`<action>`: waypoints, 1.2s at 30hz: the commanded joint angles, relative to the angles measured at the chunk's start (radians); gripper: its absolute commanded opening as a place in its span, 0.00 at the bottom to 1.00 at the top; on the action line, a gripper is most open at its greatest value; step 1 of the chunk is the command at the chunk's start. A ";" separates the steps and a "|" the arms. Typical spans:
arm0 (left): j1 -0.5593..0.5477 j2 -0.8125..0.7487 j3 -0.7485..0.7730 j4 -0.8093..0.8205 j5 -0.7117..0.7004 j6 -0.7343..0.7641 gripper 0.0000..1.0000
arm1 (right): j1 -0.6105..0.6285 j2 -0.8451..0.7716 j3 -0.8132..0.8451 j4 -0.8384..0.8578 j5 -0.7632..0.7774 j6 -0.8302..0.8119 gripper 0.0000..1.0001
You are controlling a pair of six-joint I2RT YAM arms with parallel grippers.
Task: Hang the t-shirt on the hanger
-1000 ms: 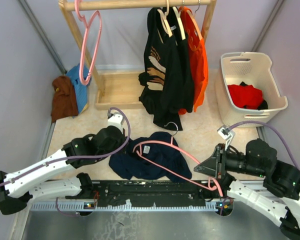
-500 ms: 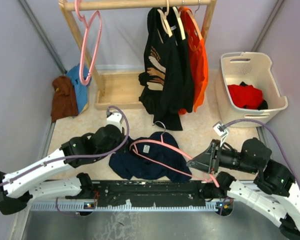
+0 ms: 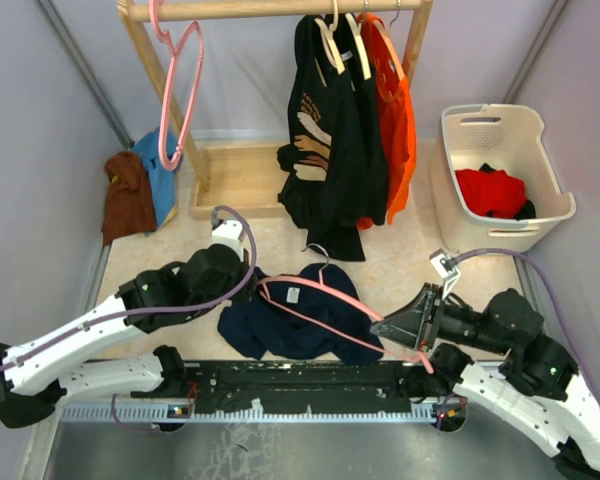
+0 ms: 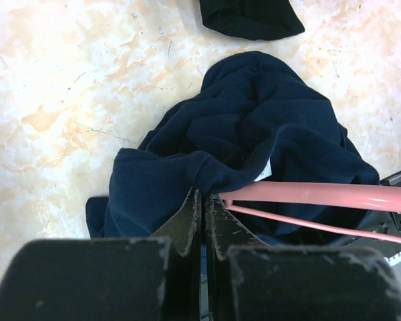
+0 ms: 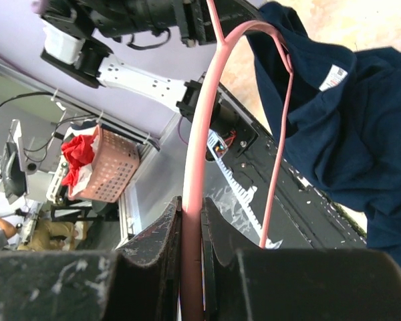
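The navy t-shirt lies crumpled on the floor between my arms. Its white neck label faces up. The pink hanger lies across it, with its silver hook pointing away from me. My left gripper is shut on a fold of the t-shirt at its left edge, with the fingertips right beside the hanger's bar. My right gripper is shut on the hanger's thick bar and holds it over the t-shirt.
A wooden rack at the back carries an all-pink hanger, a black printed shirt and an orange shirt. A white basket with red cloth stands at the right. Brown and blue clothes lie at the left.
My right gripper has moved left with the hanger. The hanger and its hook have slid left over the t-shirt towards my left gripper, which has stayed shut on the fabric.
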 commanded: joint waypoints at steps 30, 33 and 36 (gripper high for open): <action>0.001 0.046 0.203 0.024 0.100 0.031 0.00 | -0.007 -0.174 -0.466 0.708 0.019 0.219 0.00; -0.001 0.052 0.231 0.029 0.114 0.034 0.00 | -0.006 -0.153 -0.490 0.767 0.014 0.223 0.00; -0.003 0.059 0.259 0.031 0.127 0.034 0.00 | -0.004 -0.118 -0.499 0.806 0.012 0.216 0.00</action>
